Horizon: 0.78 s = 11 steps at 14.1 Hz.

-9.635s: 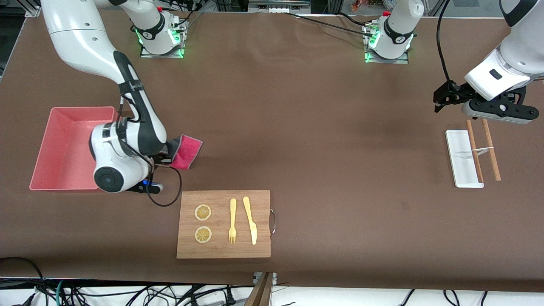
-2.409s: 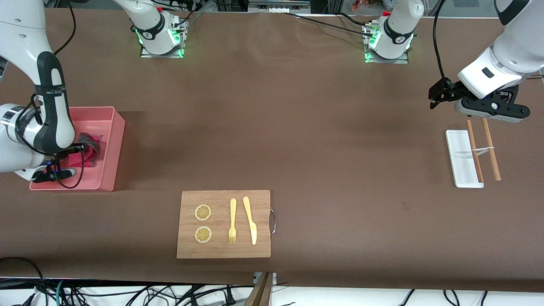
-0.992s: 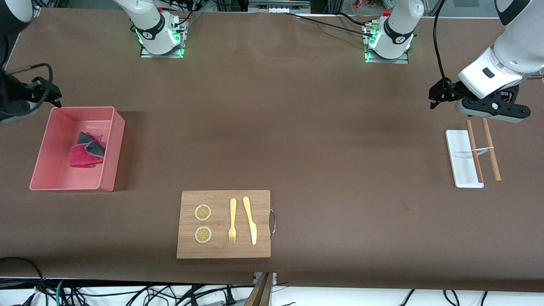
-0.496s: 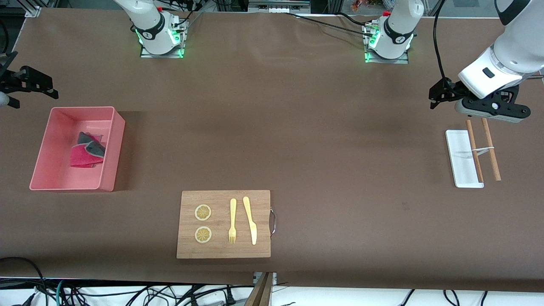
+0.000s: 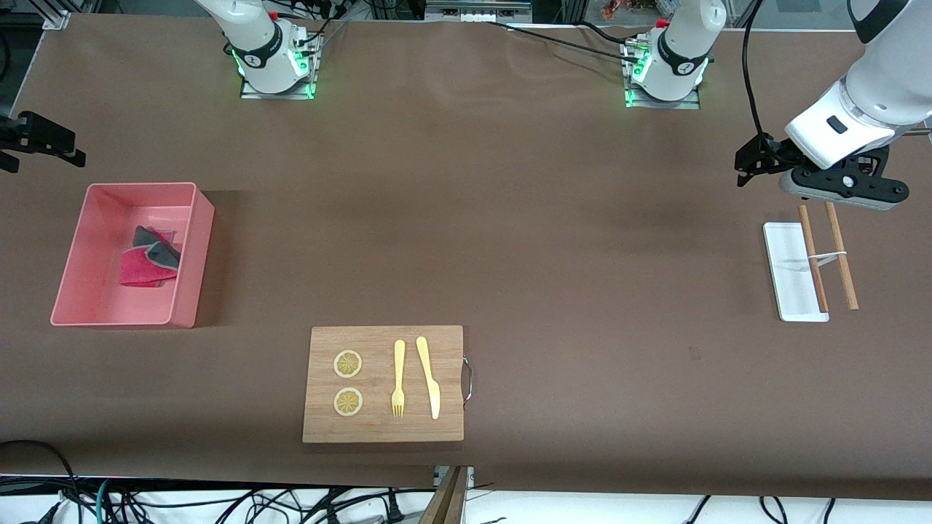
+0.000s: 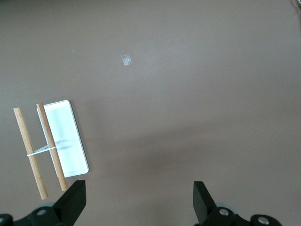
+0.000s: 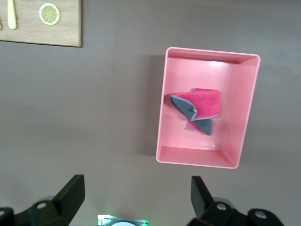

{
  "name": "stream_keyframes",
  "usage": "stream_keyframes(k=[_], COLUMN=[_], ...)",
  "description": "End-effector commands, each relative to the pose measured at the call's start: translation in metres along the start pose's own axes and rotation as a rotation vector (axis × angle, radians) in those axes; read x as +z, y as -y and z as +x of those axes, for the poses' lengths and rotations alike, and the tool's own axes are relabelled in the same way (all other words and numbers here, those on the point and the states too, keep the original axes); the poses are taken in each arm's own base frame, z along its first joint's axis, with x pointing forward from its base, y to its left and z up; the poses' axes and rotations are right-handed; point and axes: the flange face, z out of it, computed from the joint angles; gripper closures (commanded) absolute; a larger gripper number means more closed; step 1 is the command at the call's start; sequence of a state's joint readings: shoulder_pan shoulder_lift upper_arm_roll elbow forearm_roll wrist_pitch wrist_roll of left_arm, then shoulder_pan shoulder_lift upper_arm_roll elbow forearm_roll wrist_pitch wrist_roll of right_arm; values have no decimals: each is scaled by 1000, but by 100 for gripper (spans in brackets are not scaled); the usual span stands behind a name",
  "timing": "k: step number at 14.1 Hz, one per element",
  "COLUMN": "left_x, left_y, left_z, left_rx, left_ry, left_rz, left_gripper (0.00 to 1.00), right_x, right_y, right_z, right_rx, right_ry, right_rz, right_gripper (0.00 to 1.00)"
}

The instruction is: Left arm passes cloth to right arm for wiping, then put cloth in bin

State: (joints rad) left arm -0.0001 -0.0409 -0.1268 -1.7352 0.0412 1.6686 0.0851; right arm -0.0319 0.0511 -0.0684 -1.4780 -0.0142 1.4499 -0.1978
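Lifted clear since the drop, our right gripper (image 5: pixel 40 142) hangs spread and empty above the table at the right arm's end. We left the cloth (image 5: pixel 149 256) crumpled in the bin (image 5: pixel 191 256), red face up, so the job looks done. Our left gripper (image 5: pixel 757 161) waits spread over the white tray (image 5: pixel 783 251) and sticks (image 5: pixel 839 251). Nearer the camera lies the cutting board (image 5: pixel 378 342).

No legible text — no labels, brands or numbers.
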Motion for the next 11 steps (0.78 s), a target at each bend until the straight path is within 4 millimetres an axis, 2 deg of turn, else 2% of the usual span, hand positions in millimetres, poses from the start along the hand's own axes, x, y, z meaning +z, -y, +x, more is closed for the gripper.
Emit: stream_keyframes(k=[1, 4, 7, 9, 11], left_x=[-6, -6, -6, -6, -6], left_y=[1, 1, 1, 1, 1], left_z=[-3, -3, -3, -3, -2], left_rx=[-3, -3, -3, -3, -3], left_ry=[1, 1, 1, 1, 0], left_rz=[-11, -11, -11, -11, -11], left_gripper=[0, 0, 0, 0, 0], right_x=[-2, -4, 7, -1, 0], right_y=[1, 3, -2, -2, -3], right_z=[-7, -11, -6, -4, -2], right_rx=[3, 15, 20, 18, 17], right_ry=[22, 33, 61, 47, 49], right_rz=[-58, -51, -52, -58, -56], right_gripper=[0, 0, 0, 0, 0])
